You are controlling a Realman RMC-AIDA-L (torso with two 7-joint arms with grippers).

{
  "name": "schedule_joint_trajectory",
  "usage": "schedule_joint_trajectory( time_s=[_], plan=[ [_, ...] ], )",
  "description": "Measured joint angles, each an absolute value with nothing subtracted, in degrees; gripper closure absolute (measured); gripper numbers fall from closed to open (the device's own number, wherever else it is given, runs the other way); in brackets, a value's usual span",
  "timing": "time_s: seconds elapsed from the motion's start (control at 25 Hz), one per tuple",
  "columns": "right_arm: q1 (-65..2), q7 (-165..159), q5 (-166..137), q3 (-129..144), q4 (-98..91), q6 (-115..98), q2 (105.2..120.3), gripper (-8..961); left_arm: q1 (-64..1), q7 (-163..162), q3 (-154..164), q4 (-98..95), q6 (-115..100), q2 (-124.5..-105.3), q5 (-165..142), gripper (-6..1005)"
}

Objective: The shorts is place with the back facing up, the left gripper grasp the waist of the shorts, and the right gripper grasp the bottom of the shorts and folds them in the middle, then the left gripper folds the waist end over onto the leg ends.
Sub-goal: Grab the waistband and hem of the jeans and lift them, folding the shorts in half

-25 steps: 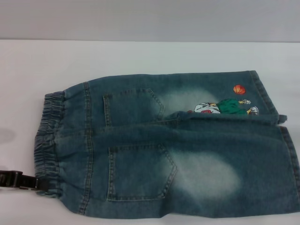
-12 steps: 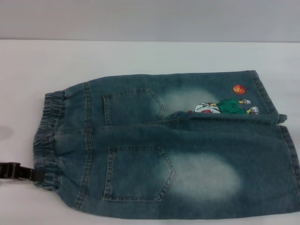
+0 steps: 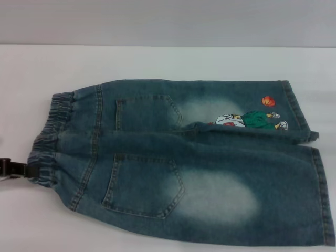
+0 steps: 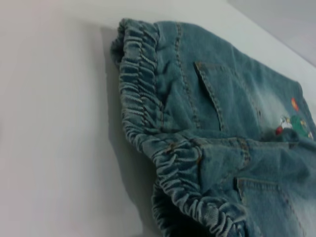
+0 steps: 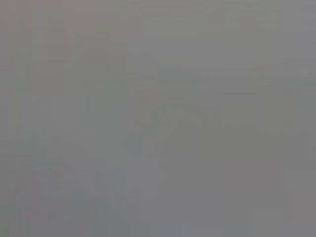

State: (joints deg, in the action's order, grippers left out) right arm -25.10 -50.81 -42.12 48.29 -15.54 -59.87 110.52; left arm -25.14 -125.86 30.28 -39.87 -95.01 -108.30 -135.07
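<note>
From the head view, the left gripper [image 3: 23, 170] reaches in low from the robot's left, pinching the waist [image 3: 50, 137] of the shorts [image 3: 189, 163], which lie flat on the white table [image 3: 157, 60], their length running sideways, leg ends [image 3: 315, 157] rightward. The left wrist view shows the crinkled waist [image 4: 148, 123] close up. The right wrist view shows only blank grey.

Shorts [image 3: 184, 168]: blue denim, faded wash, pale whitish patches on both legs, darker blue-green at edges. Waist [image 3: 50, 139]: darker blue, crinkled ridged pattern. Back pockets: same blue, lighter stitched outlines. Cartoon figure [image 3: 247, 121] on far leg: white, green, touches of red. Basketball [image 3: 268, 101]: orange. Left hand [image 3: 13, 169]: black. Table [image 3: 157, 63]: white. Wall behind: pale grey. Right wrist view: uniform grey, no pattern.
</note>
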Motion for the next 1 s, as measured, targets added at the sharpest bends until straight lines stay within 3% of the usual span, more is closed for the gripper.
schedule_joint_trajectory(
  time_s=[0.2,0.52,0.72,1.0],
  plan=[
    [-24.5,-71.2,-65.8,47.6,-25.3,-68.8,108.52,260,-25.1,-125.8,30.1,-40.3,-94.8,-108.72,-135.1,950],
    [-31.0,-87.6,-96.7,40.5,-30.1,-95.1,103.6,260,-25.1,-125.6,30.0,-41.1,-94.8,-109.48,-135.0,948],
    [-34.2,-87.5,-116.0,36.3,-34.0,-107.5,102.19,260,-25.2,-125.6,30.0,-41.3,-95.0,-109.51,-135.0,946],
    [-35.6,-87.5,-126.5,36.5,-35.3,-114.5,101.67,260,-25.6,-125.6,29.8,-41.2,-94.9,-109.59,-135.0,943]
  ],
)
